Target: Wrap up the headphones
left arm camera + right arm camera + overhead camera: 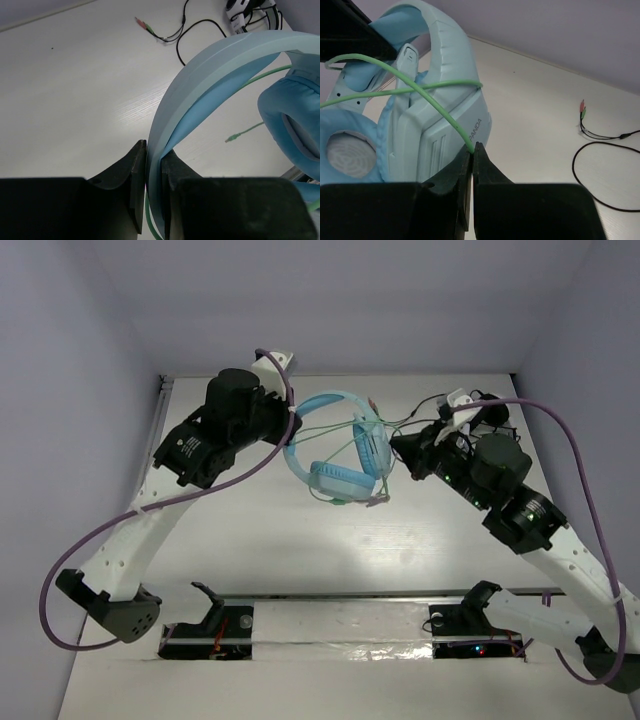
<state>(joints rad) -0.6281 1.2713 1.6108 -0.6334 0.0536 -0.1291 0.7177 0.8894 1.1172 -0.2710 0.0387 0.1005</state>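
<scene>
The light blue headphones (335,445) are held up above the table's back middle. My left gripper (290,425) is shut on their padded band (210,75). One ear cup (336,480) hangs toward the front; the other ear cup (440,130) stands close before my right gripper (398,452). The thin pale green cable (437,107) crosses the band and that cup in loops. My right gripper (472,149) is shut on the cable just beside the cup. The cable's green plug (231,138) hangs above the table.
A smaller black-and-white headset (470,410) lies at the back right, its black cable (600,150) and plugs (142,22) trailing over the table (300,540). Two black mounts (210,625) sit on a rail at the near edge. Walls close in at the back and sides.
</scene>
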